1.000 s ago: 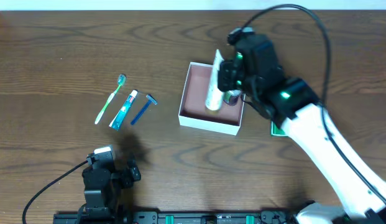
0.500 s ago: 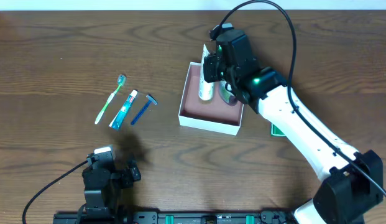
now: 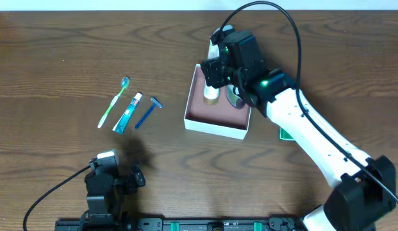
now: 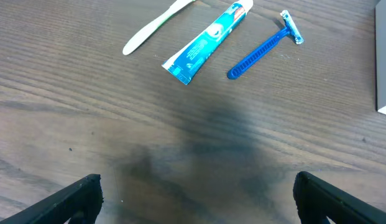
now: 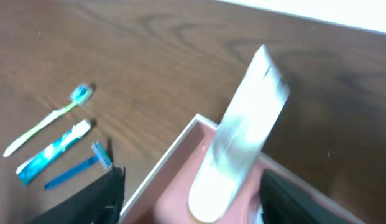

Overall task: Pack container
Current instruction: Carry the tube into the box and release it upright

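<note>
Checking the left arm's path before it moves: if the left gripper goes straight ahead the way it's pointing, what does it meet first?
Probably the toothpaste tube, lying ahead of the open left gripper between the toothbrush and the razor. Only bare table lies before it; depth is uncertain.

Wooden table (image 3: pixel 58 51) (toiletries, container (image 3: pixel 215 128))

Across the top of the frame, three items lie on the dark wooden table (image 4: pixel 87 93): a white toothbrush handle (image 4: pixel 156 26) at upper left, a teal toothpaste tube (image 4: pixel 208 42) beside it, and a blue razor (image 4: pixel 265 47) farther right. Black fingertips (image 4: pixel 74 198) show in the bottom corners, wide apart.
</note>
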Robot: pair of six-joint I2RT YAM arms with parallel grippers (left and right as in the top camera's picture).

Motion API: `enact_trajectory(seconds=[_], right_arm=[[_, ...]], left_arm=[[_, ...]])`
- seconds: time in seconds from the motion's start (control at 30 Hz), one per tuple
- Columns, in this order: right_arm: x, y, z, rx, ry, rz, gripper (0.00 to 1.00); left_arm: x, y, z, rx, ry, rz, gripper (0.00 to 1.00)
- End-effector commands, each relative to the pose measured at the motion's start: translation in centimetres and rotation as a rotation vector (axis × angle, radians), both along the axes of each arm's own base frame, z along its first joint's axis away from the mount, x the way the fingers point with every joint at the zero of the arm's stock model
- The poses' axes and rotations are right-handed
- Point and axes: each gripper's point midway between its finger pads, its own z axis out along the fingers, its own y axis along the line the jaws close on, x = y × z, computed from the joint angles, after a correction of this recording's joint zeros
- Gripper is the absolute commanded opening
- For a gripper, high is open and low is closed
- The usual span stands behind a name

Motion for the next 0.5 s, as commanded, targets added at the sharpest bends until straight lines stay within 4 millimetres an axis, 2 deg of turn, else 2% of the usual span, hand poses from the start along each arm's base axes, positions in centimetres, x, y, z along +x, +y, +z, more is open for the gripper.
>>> enact_trajectory(seconds=[0.0, 0.07, 0.23, 0.33, 0.47], right_arm=[[-2.0, -0.4, 5.8, 0.059, -0.087, 0.037, 0.72], [-3.2, -1.6, 8.1, 0.073, -0.113, 0.028, 0.74], [-5.9, -5.1, 11.7, 0.071, -0.155, -0.027, 0.76], [-7.3, -8.2, 11.5, 0.012, -0.125, -0.100, 0.76], [-8.5, -11.8, 9.2, -0.064, -0.012, -0.198, 0.76]], left_arm=[[-0.2, -0.1, -0.8, 0.010, 0.022, -0.011, 0.98], [-0.2, -0.1, -0.8, 0.010, 0.022, -0.011, 0.98], [-0.2, -0.1, -0.8, 0.010, 0.022, -0.011, 0.98], [-0.2, -0.1, -0.8, 0.010, 0.022, -0.011, 0.98], [-0.2, -0.1, -0.8, 0.010, 0.022, -0.011, 0.98]])
